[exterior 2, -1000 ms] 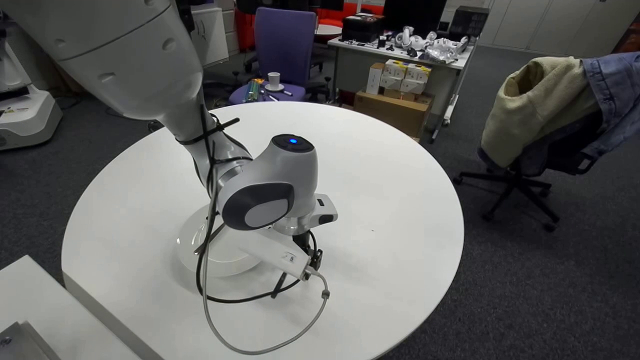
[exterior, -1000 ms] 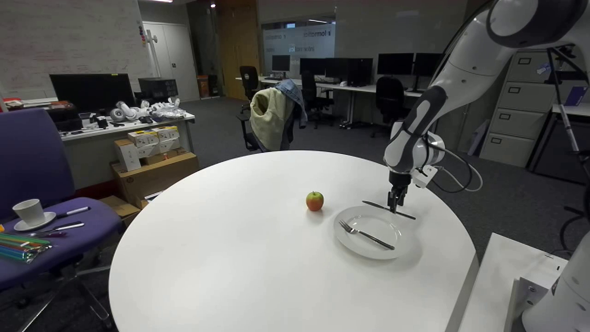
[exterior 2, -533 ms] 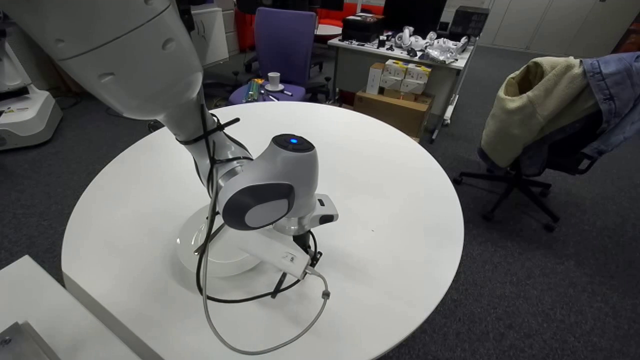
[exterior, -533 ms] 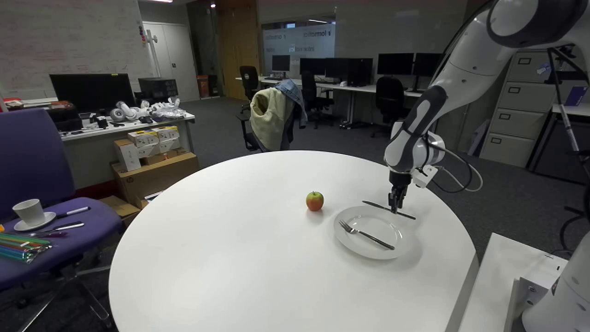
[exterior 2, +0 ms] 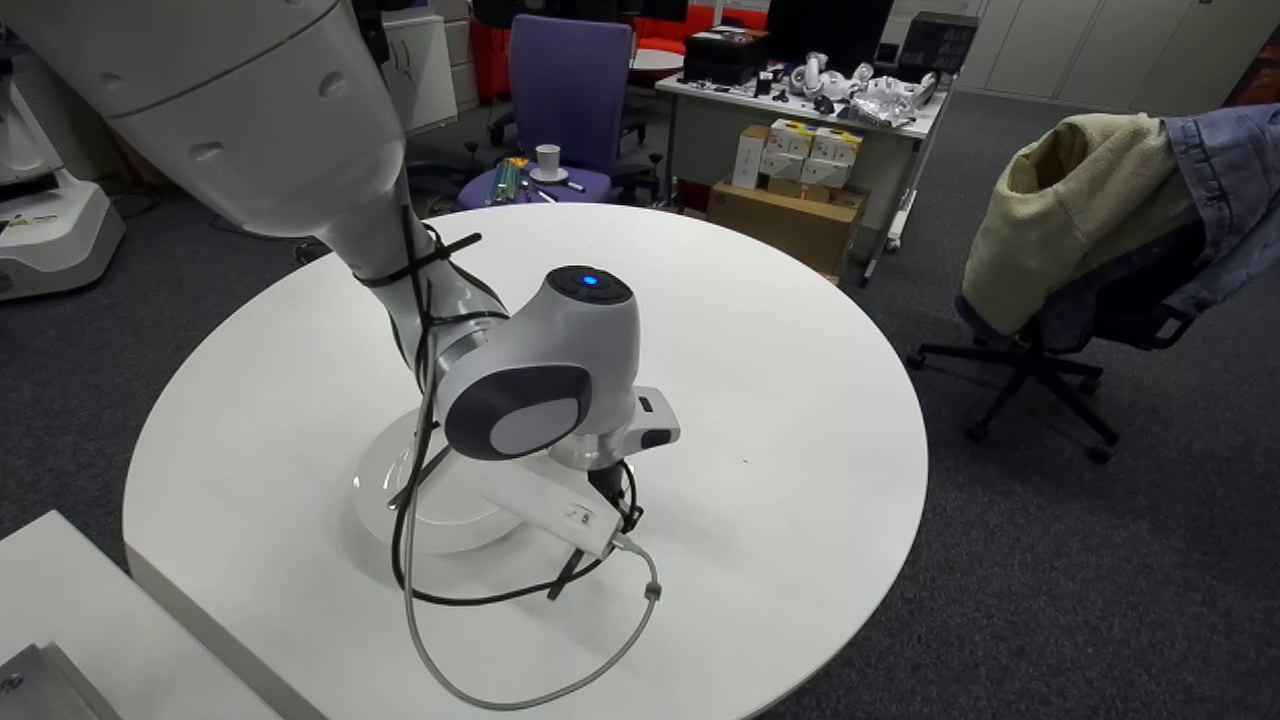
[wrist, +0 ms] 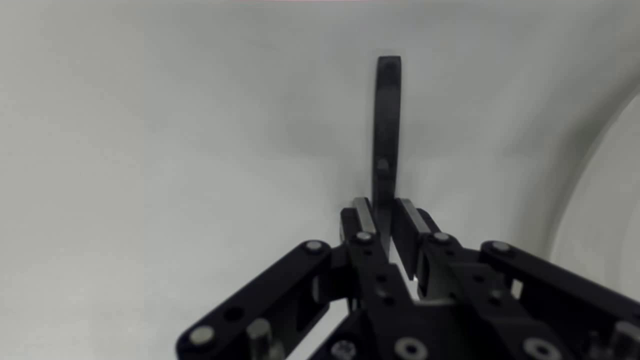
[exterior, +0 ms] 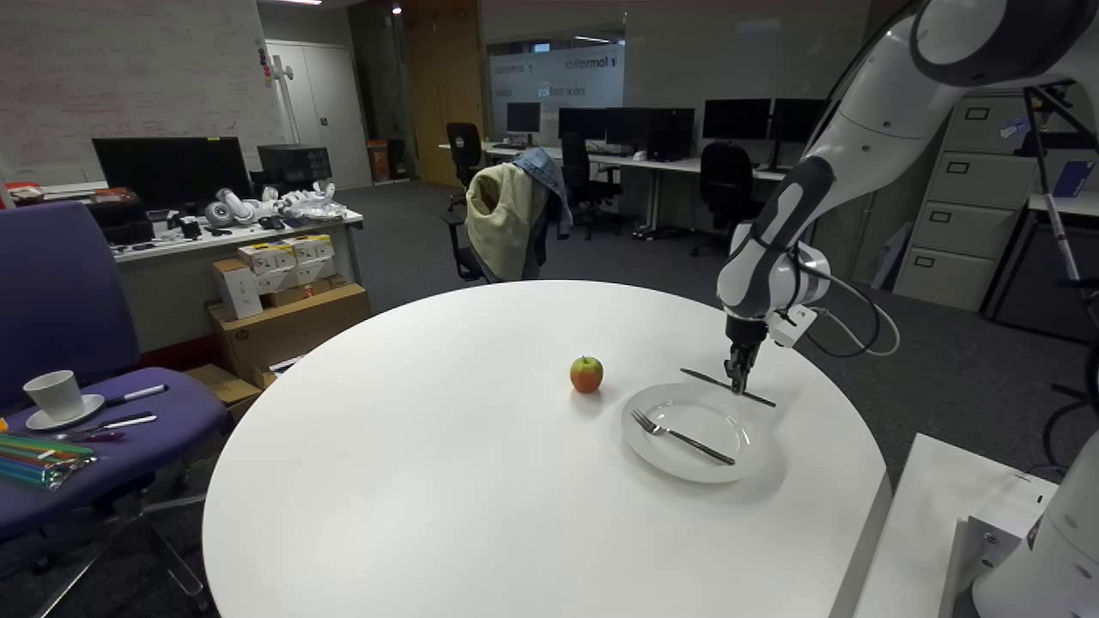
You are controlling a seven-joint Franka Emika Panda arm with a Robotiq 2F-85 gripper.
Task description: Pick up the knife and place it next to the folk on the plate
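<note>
Just beside the plate (exterior: 657, 451), our claw (wrist: 384, 211) pinches the knife (wrist: 386, 130), which stretches nearly the same way as the fork (exterior: 687, 441).

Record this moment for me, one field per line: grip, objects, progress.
Grip: black two-fingered gripper closed on a thin, straight, dark knife
Lift: cannot tell whether it is off the round white table
Dish: round white plate, apart from the knife
Cutlery: slender silvery-grey metal fork on the plate
Fruit: round red-and-green apple on the table
Progress: knife not yet beside the fork
</note>
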